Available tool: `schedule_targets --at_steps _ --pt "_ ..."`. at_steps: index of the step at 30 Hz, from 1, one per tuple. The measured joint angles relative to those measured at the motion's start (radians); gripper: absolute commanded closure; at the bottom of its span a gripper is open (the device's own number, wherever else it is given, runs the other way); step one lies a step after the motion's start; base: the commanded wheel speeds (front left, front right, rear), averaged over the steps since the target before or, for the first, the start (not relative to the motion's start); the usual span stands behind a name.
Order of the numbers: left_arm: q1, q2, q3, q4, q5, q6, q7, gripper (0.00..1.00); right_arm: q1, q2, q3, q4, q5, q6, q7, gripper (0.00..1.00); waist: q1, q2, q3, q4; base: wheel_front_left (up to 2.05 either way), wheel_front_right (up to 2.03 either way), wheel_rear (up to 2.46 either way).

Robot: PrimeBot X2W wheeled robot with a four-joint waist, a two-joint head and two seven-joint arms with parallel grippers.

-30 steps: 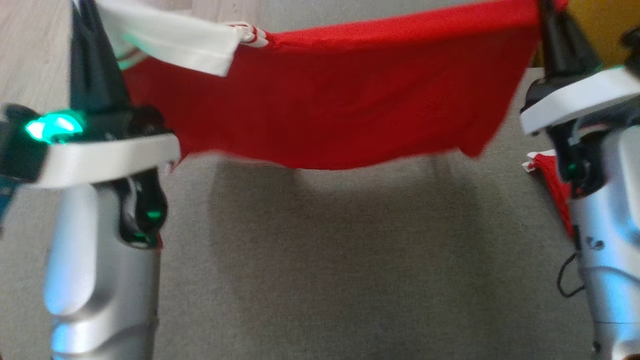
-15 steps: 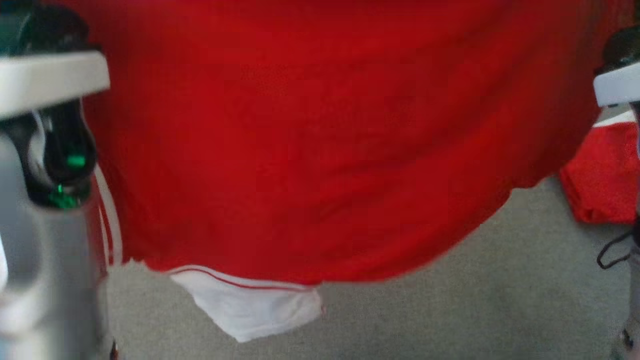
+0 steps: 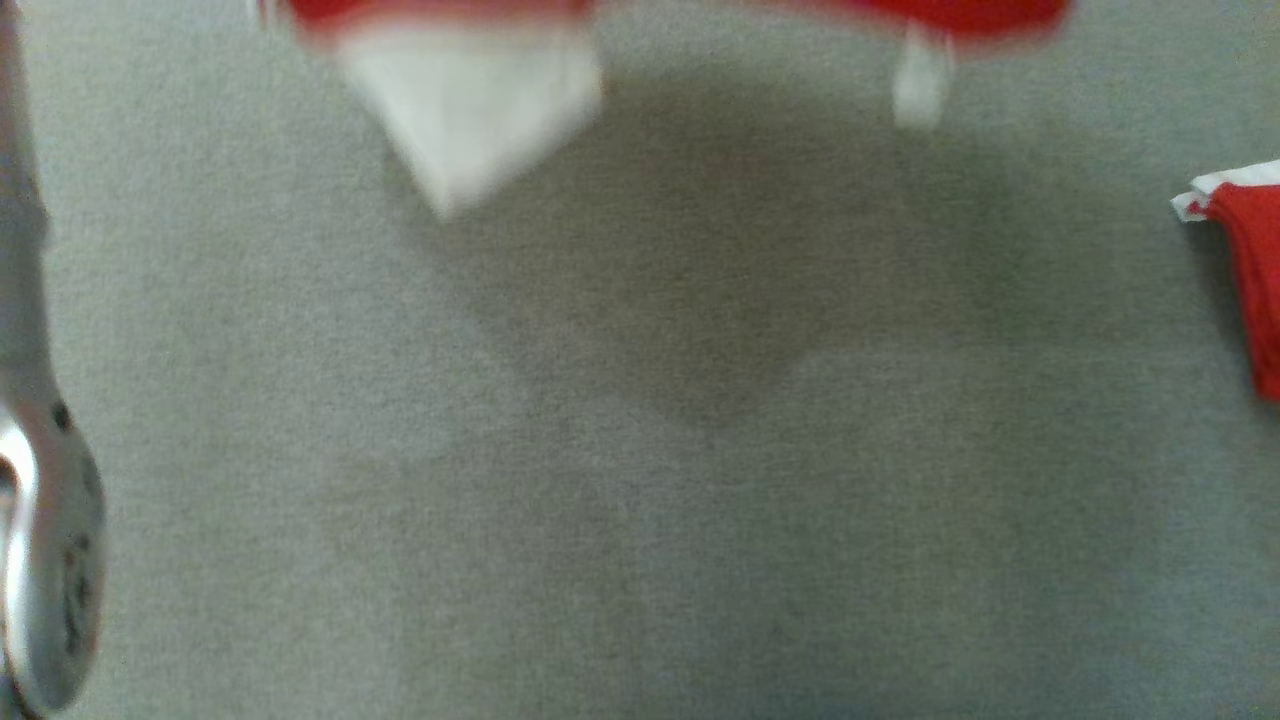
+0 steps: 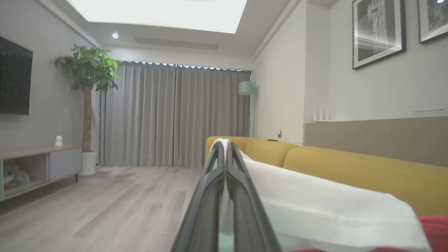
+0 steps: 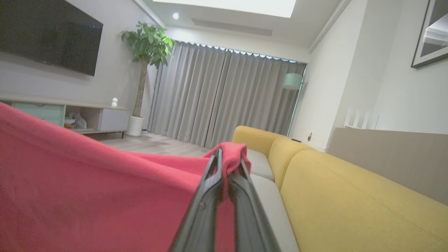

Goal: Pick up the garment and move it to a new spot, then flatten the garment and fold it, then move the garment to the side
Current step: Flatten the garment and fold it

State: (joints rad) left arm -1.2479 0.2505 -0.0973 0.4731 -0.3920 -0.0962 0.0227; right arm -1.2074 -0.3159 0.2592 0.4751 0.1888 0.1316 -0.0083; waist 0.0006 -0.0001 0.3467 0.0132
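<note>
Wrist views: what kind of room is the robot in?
Most likely a home living room: there is a yellow sofa, a TV on the wall and a tall potted plant by long grey curtains.

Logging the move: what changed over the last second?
The garment, stretched between the left claw and the right claw, was carried along at about the same height; its blurred hem now hangs at the head view's top edge. Both stay shut on it. The other red piece stays on the grey surface.
</note>
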Motion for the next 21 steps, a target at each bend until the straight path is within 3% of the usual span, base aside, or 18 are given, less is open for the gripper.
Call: schedule_targets --at_steps 5,9,12,17,21 --pt "-0.172 0.005 -0.019 0.157 0.042 -0.01 -0.119 1.0 -0.138 0.03 -0.028 0.227 -0.047 0.0 -0.179 1.0 -0.0005 0.0 0.028 0.021 0.0 0.0 0.0" --pt "-0.221 -0.014 -0.041 0.277 0.039 -0.02 -0.211 1.0 -0.173 0.056 -0.039 0.388 -0.067 0.0 -0.227 1.0 -0.0005 0.0 0.038 0.031 0.0 0.0 0.0" --pt "-0.176 -0.029 -0.069 0.332 0.021 -0.028 -0.244 1.0 -0.144 0.077 -0.028 0.482 -0.014 0.0 -0.229 1.0 -0.0005 0.0 0.041 0.034 0.0 0.0 0.0" --pt "-0.012 -0.043 -0.138 0.373 -0.026 -0.029 -0.263 1.0 -0.018 0.085 0.128 0.581 0.036 0.0 -0.183 1.0 -0.0005 0.0 0.036 0.035 0.0 0.0 0.0" --pt "0.157 -0.011 -0.25 0.338 -0.101 -0.034 -0.266 1.0 0.081 0.077 0.268 0.606 0.101 0.0 -0.135 1.0 -0.0006 0.0 0.011 0.025 0.0 0.0 0.0"
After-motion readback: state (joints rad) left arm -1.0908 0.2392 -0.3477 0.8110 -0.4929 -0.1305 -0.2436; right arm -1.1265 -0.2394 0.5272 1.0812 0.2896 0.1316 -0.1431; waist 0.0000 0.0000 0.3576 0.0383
